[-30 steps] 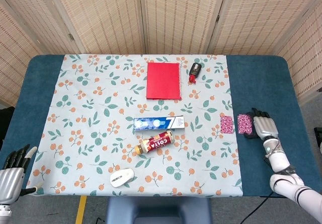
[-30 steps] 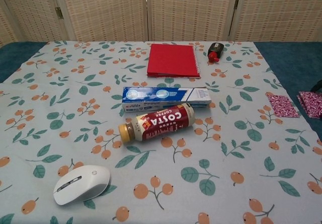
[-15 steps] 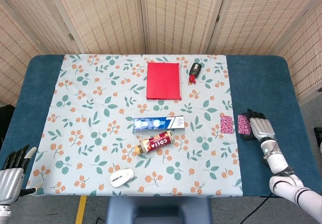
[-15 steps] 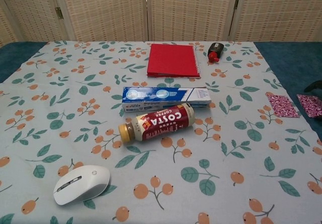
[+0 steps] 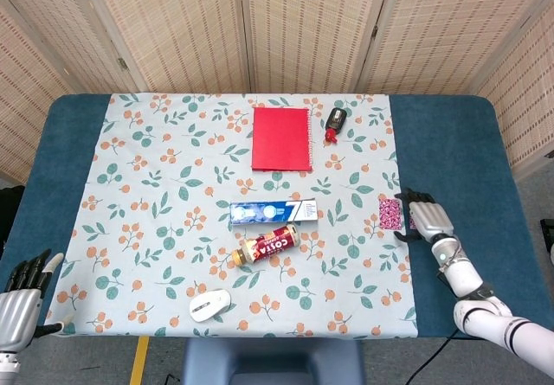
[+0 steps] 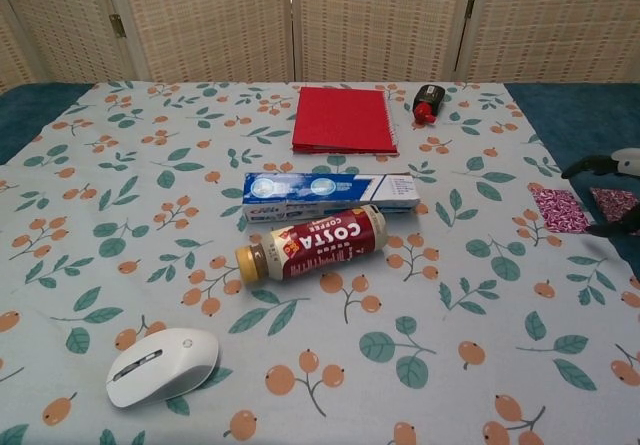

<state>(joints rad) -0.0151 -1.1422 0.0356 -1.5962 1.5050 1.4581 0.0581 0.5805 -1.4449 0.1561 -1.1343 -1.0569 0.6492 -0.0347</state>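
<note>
Two small pink patterned packets, one (image 5: 391, 214) just beside the other (image 5: 419, 216). One red notebook (image 5: 281, 138). One toothpaste box (image 5: 273, 212). One coffee bottle (image 5: 270, 247) lying on its side. One white mouse (image 5: 210, 304). One small black and red item (image 5: 334, 124). Two robot hands, the left (image 5: 19, 303) and the right (image 5: 430, 221).

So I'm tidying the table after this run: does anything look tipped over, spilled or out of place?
The coffee bottle lies on its side, askew beside the toothpaste box; nothing has spilled. Two pink patterned packets sit at the cloth's right edge, with the right hand over the outer one. Everything else lies flat.
</note>
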